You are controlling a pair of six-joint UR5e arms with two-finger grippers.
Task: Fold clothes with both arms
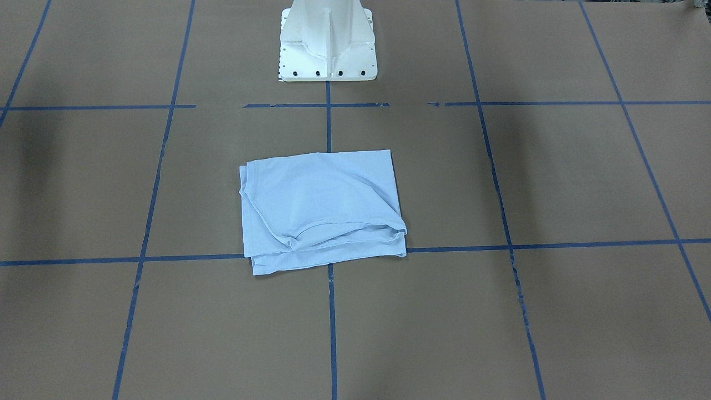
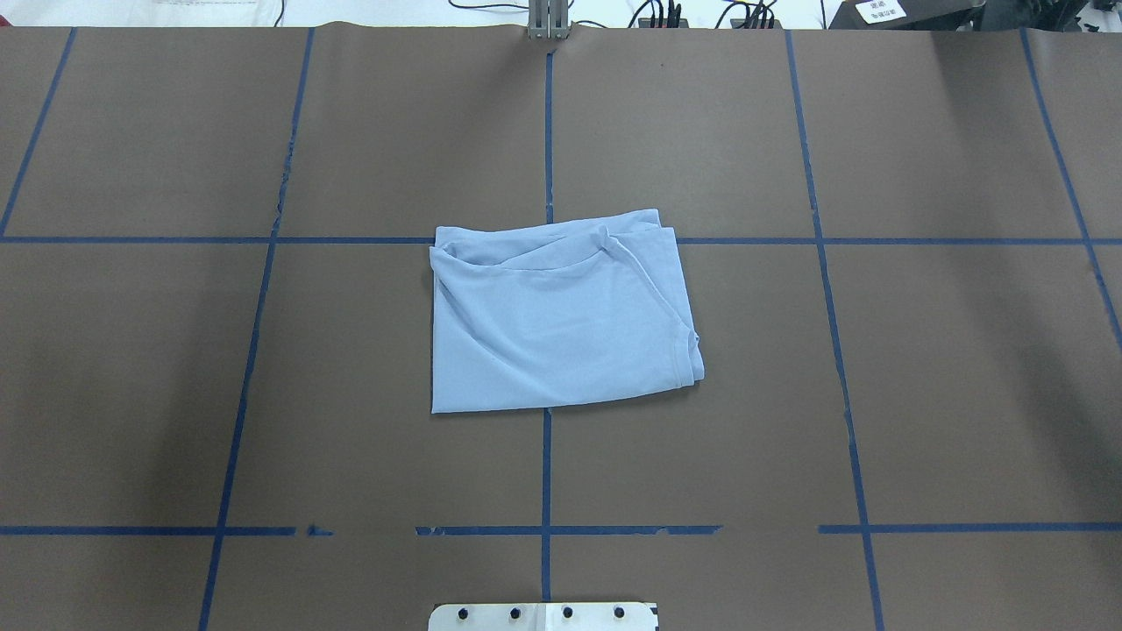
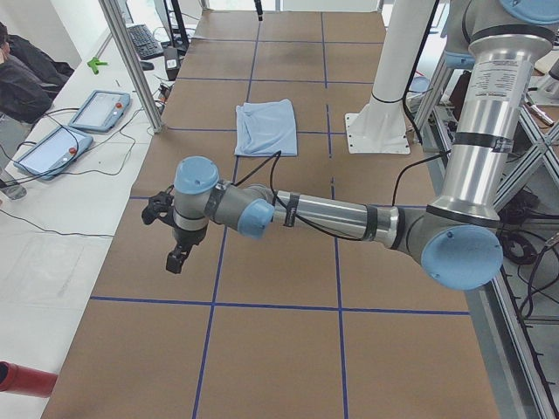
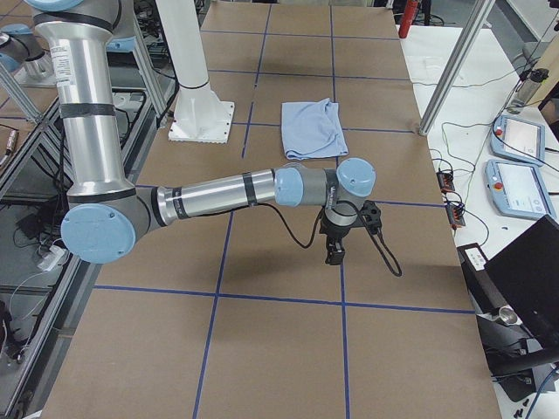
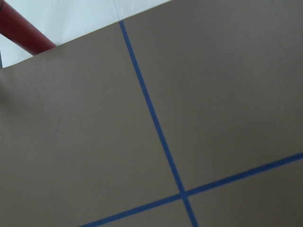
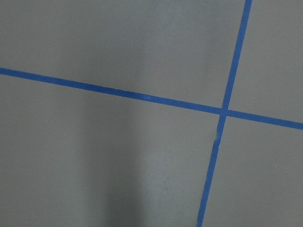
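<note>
T-shirt (image 2: 561, 320) sits folded mid-table (image 2: 920, 394), both arms well apart from it. Left gripper (image 3: 177, 258) & right gripper (image 4: 334, 253): can't tell if spread. Any tidy-up: pinch far-edge corners evenly, lift together.

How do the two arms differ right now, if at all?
The left arm reaches toward the table's left end, the right arm toward its right end. The left arm's wrist camera sees the table's edge and a red object; the right arm's sees only the table and blue tape. Both stretch out well above the table, left gripper and right gripper pointing down, clear of the folded shirt between them.
</note>
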